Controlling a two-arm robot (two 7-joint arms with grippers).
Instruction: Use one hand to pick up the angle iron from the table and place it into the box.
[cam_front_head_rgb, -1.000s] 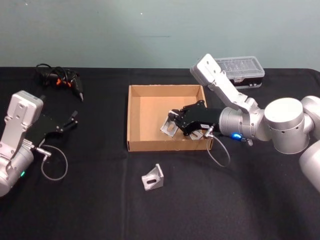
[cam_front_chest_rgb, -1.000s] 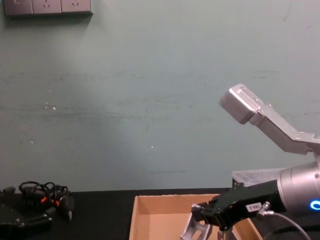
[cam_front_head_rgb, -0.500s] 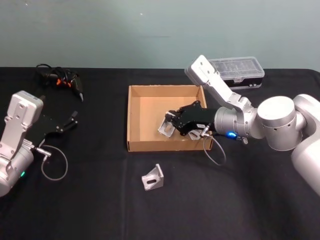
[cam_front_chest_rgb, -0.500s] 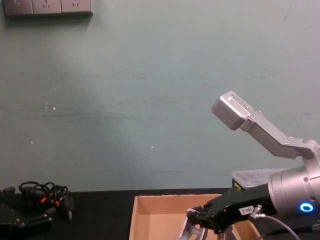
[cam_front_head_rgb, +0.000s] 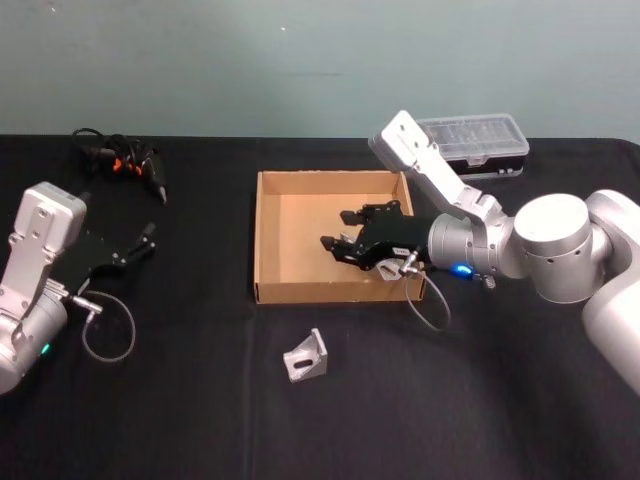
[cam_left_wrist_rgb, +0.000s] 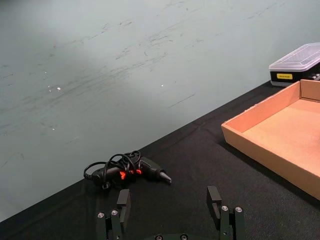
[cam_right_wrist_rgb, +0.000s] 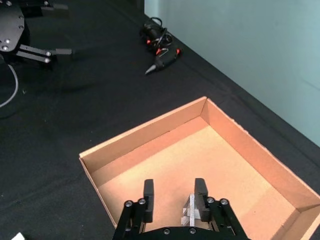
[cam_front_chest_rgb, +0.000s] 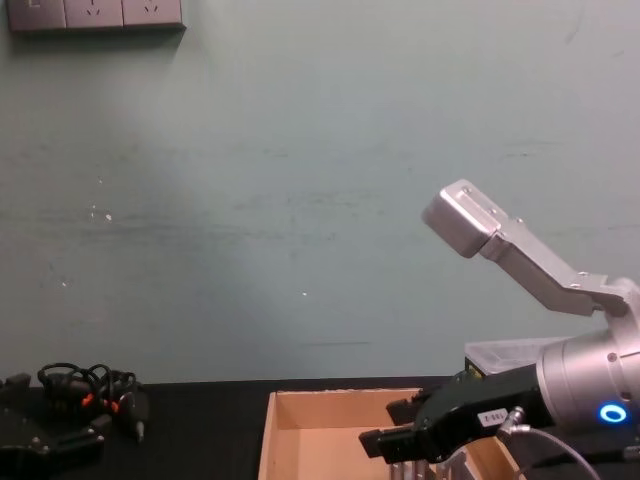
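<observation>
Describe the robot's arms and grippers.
The left arm and right arm are light grey with rounded joints and boxy grey wrist blocks. The left gripper and right gripper are black with two fingers; a thin grey cable loops from each wrist. The right gripper carries a small white label; a blue light glows on its arm.

The table (cam_front_head_rgb: 200, 420) is matt black and the box (cam_front_head_rgb: 268, 235) plain tan. The angle iron (cam_front_head_rgb: 306, 355) is silver-grey. The right gripper (cam_front_head_rgb: 333, 228) and left gripper (cam_front_head_rgb: 148, 240) are black. The wall (cam_front_head_rgb: 300, 60) is pale green. The case (cam_front_head_rgb: 470, 135) is clear over black, with what looks like a yellow label (cam_left_wrist_rgb: 283, 76). The tool (cam_front_head_rgb: 140, 165) is black, marked orange-red.
</observation>
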